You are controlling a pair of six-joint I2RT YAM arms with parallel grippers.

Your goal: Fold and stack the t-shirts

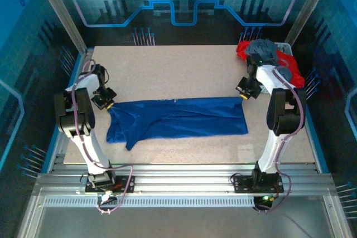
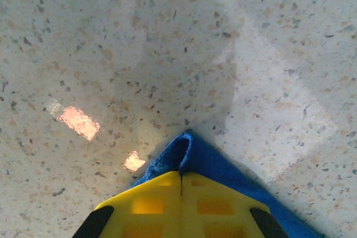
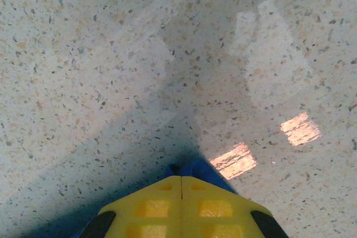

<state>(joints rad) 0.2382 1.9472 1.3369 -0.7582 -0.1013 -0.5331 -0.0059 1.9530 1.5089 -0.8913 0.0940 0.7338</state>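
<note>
A royal-blue t-shirt (image 1: pixel 178 120) lies stretched across the middle of the table, folded into a long band. My left gripper (image 1: pixel 107 103) is shut on its upper left corner, and a fold of the blue t-shirt (image 2: pixel 187 151) sticks out past the closed yellow fingers (image 2: pixel 150 202). My right gripper (image 1: pixel 244 94) is shut on the upper right corner; a small bit of the blue t-shirt (image 3: pixel 202 169) shows beyond its closed yellow fingers (image 3: pixel 217 204). A pile of red and slate-grey t-shirts (image 1: pixel 270 57) sits at the back right corner.
The speckled tabletop (image 1: pixel 167 71) stretches bare behind the blue shirt. A white bin rim (image 1: pixel 285 47) shows behind the pile at the right. Metal rails (image 1: pixel 178 185) run along the near edge.
</note>
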